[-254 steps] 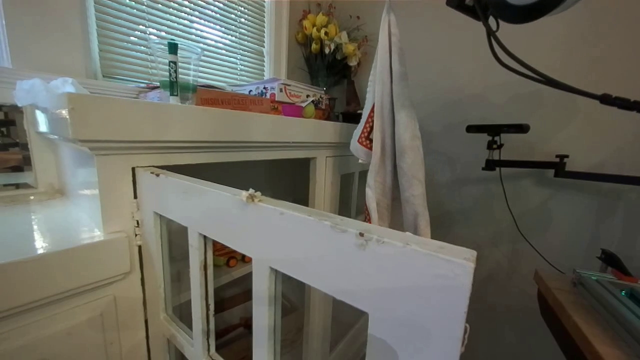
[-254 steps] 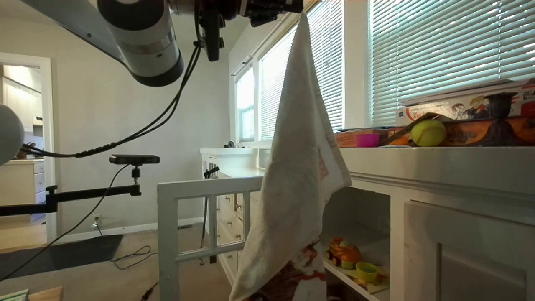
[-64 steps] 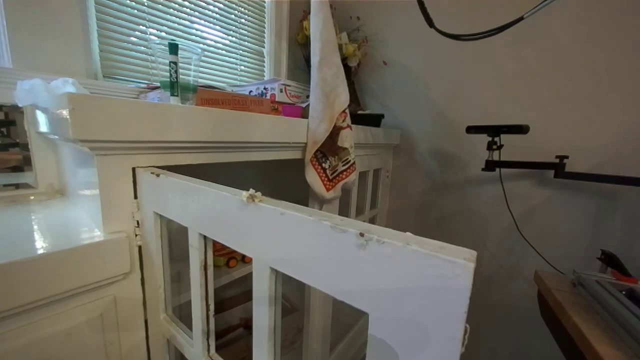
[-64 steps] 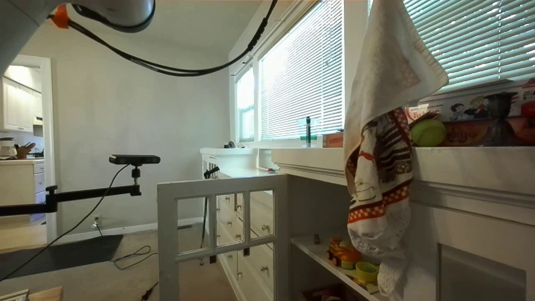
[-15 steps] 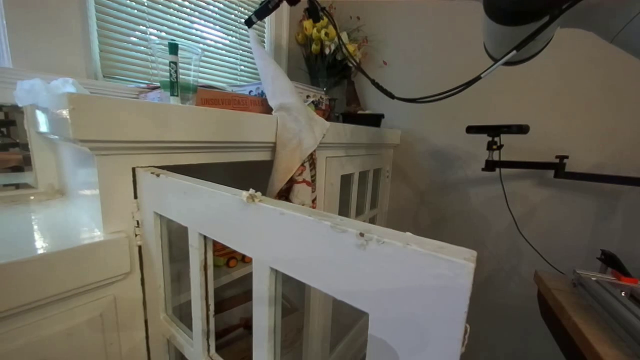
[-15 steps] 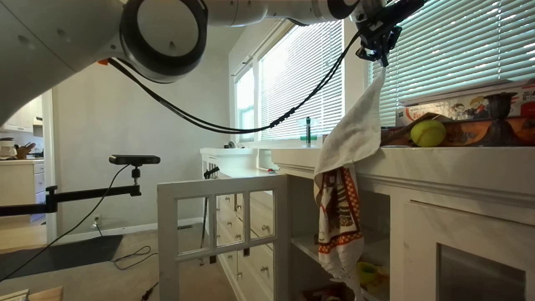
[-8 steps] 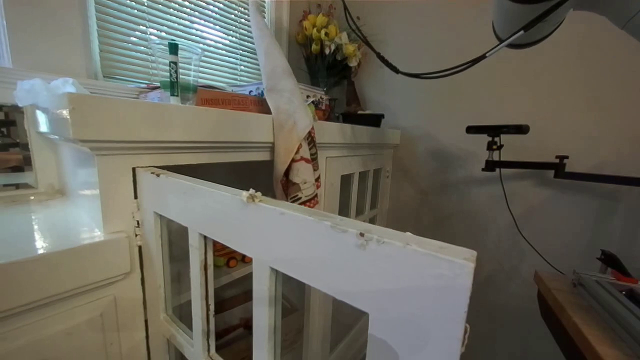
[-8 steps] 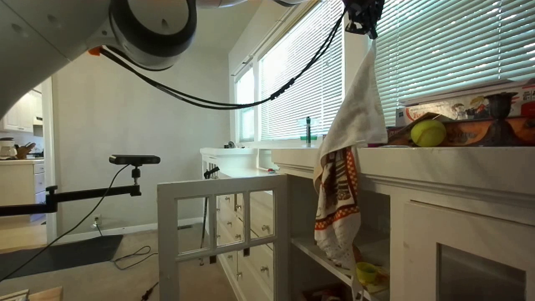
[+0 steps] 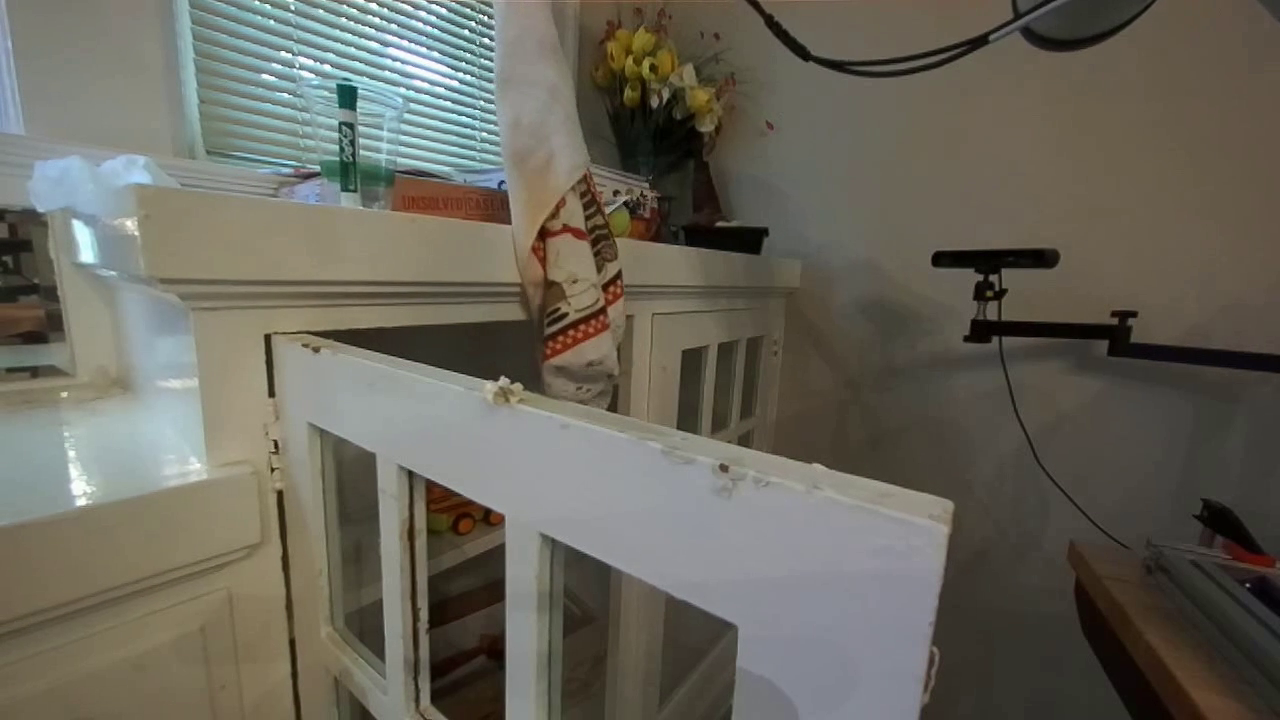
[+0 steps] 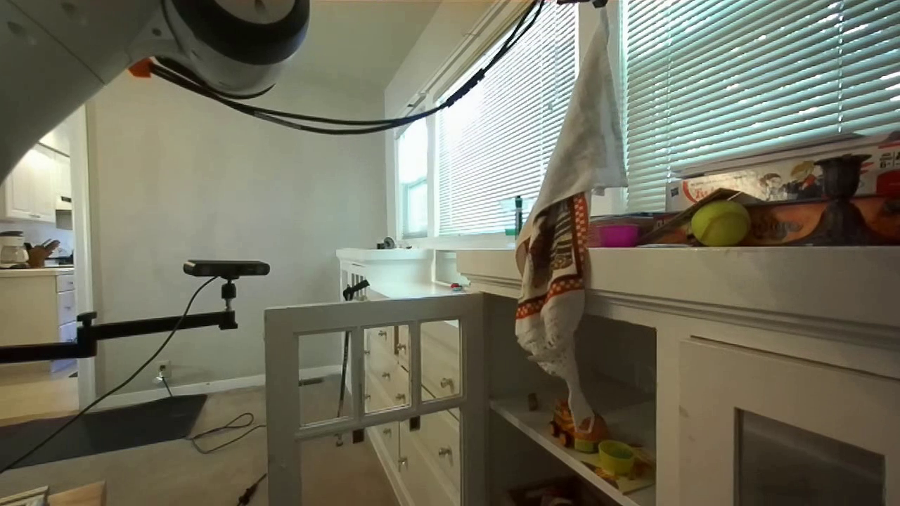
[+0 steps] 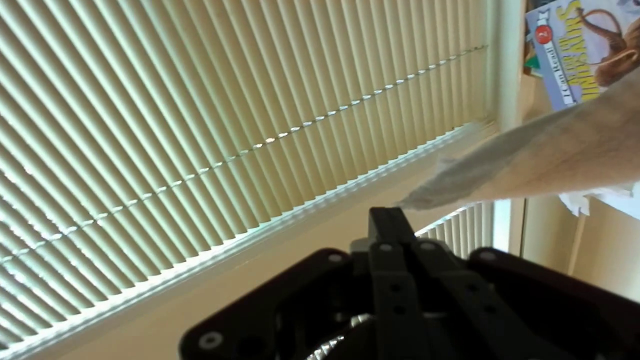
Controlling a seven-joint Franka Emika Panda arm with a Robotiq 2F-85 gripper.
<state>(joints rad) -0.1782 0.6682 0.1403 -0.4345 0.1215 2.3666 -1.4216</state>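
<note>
Window blinds [image 9: 380, 80] hung behind a white cabinet [image 9: 380, 245], whose glazed door [image 9: 830, 560] stood open, swung out from the cabinet's front. Higher than the cabinet's top, the claw [image 11: 391, 215] was fully closed, its tips pressed together on one corner of a towel [image 10: 567, 232]. From that corner the towel dangled in front of the cabinet, its thin tail crossing the view of an orange toy [image 10: 598, 430] inside the cabinet; whether the two touched could not be told. As far as could be judged, gripping and lifting were done, while the towel was not yet set down or let go.

Atop the cabinet, an orange box [image 9: 450, 200] read "UNSOLVED CASE", the towel hiding the rest; a green marker [image 9: 348, 145] bore what looked like "EXPO"; a white game box [image 10: 773, 181] carried red lettering too obscured to read surely. In the wrist view, a purple book [image 11: 582, 50], its place on or off the cabinet unclear, said "I Can Read!", its yellow title not fully legible.
</note>
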